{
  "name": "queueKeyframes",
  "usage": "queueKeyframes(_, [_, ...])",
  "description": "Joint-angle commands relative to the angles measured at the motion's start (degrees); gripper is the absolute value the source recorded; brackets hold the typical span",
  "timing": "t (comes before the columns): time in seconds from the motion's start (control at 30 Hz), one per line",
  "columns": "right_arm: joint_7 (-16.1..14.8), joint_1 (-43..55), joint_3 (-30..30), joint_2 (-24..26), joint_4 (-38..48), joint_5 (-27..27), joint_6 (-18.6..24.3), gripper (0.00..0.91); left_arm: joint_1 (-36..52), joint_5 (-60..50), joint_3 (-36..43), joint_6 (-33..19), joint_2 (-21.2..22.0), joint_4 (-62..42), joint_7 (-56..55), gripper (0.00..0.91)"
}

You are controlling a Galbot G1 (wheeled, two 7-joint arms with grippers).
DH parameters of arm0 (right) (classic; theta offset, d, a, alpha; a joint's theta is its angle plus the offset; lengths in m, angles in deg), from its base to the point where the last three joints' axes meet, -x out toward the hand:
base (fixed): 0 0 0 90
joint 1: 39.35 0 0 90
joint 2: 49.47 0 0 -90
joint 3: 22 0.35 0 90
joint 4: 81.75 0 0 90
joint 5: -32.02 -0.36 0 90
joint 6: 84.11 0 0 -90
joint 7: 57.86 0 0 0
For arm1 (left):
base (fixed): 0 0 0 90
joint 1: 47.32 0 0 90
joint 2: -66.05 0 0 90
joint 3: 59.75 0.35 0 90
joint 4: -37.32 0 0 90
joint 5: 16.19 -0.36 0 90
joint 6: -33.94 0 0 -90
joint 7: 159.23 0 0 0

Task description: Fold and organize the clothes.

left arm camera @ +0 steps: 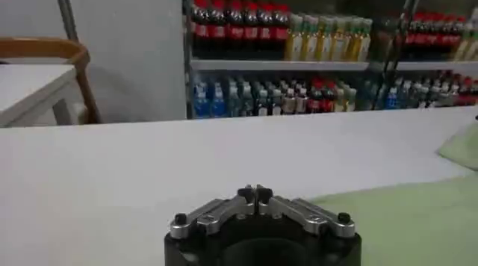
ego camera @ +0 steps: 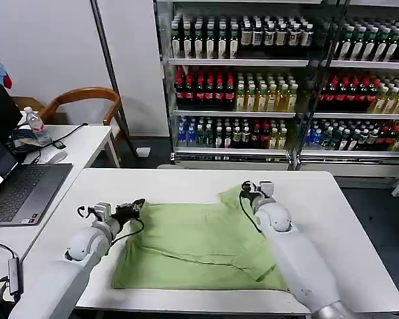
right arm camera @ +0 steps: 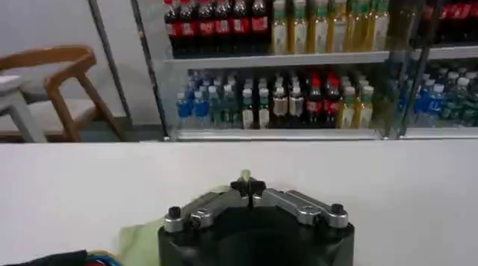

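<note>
The clothes are one light green shirt (ego camera: 199,242) lying mostly flat on the white table (ego camera: 179,183), with a fold line across its front. My right gripper (ego camera: 247,189) is at the shirt's far right corner, which is lifted and creased. In the right wrist view it (right arm camera: 246,184) is shut on the shirt, with a sliver of green fabric (right arm camera: 244,175) sticking out between the tips. My left gripper (ego camera: 138,206) rests at the shirt's far left corner. In the left wrist view its (left arm camera: 255,193) tips meet with nothing seen between them, and the shirt (left arm camera: 418,215) lies beside it.
A side table on the left holds an open laptop (ego camera: 20,189), a mouse (ego camera: 52,157) and a water bottle (ego camera: 36,126). A wooden chair (ego camera: 86,100) stands behind it. Shelves of drink bottles (ego camera: 286,80) line the back wall. Bare tabletop surrounds the shirt.
</note>
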Motion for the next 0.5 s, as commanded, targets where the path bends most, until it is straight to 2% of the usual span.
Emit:
queueKeyframes(0.03, [0.94, -11.37, 2.53, 6.92, -19.29, -3.31, -1.9, 0.0, -10.44, 0.51, -4.73, -1.01, -2.03, 10.34, -0.08, 0.04])
queueKeyframes(0.23, [1.42, -19.51, 6.11, 10.42, -26.35, -4.07, -2.58, 0.0, -14.32, 0.49, -7.65, -1.29, -2.91, 13.24, -0.35, 0.04])
queueKeyframes(0.5, [1.78, -28.43, 10.07, 10.93, -33.37, -3.99, -3.28, 0.0, -20.45, 0.43, -10.45, -0.83, -3.81, 19.42, -1.16, 0.04])
